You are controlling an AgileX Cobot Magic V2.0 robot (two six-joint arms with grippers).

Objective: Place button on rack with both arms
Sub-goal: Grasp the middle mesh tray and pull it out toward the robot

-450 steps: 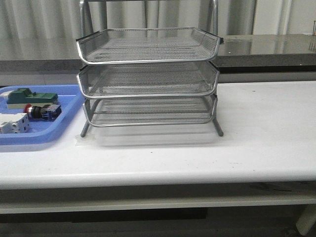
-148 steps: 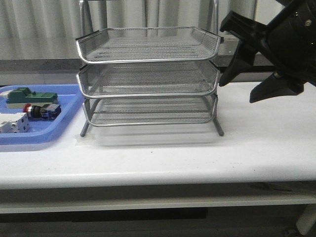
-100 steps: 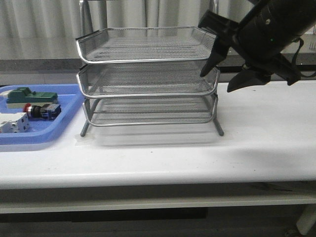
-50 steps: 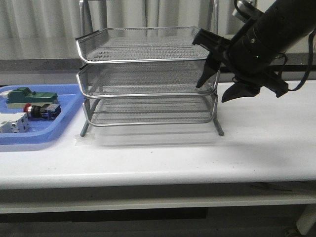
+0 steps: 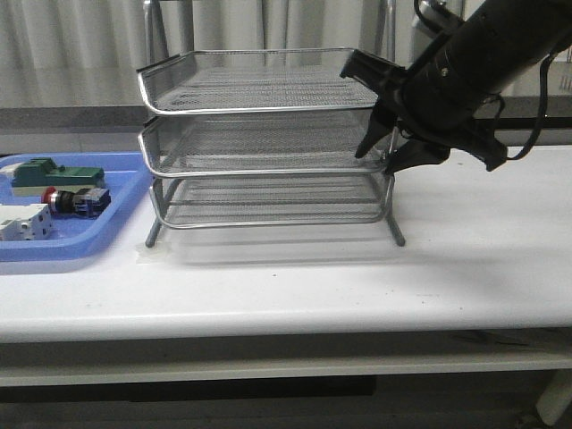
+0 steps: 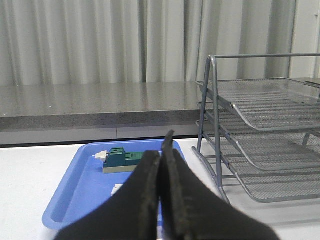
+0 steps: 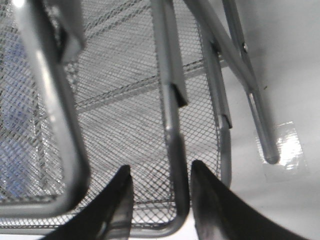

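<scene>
The button (image 5: 75, 201), with its red head and black and blue body, lies in the blue tray (image 5: 121, 219) at the far left. The silver three-tier mesh rack (image 5: 268, 134) stands mid-table and also shows in the left wrist view (image 6: 260, 145). My right gripper (image 5: 375, 161) is open at the rack's right front corner. In the right wrist view the gripper (image 7: 160, 172) has a finger on each side of a tray's rim wire (image 7: 172, 125). My left gripper (image 6: 164, 145) is shut and empty, in front of the blue tray (image 6: 75, 200); its fingers hide the button there.
A green block (image 5: 54, 174) and a white blocky component (image 5: 22, 223) share the blue tray; the green block also shows in the left wrist view (image 6: 122, 159). A dark counter runs behind the table. The rack's left foot (image 7: 270, 155) rests on a taped spot.
My right arm has come in from the right and lowered, moving left until its open fingers reach the rack's right front corner. The button and rack have not moved.
</scene>
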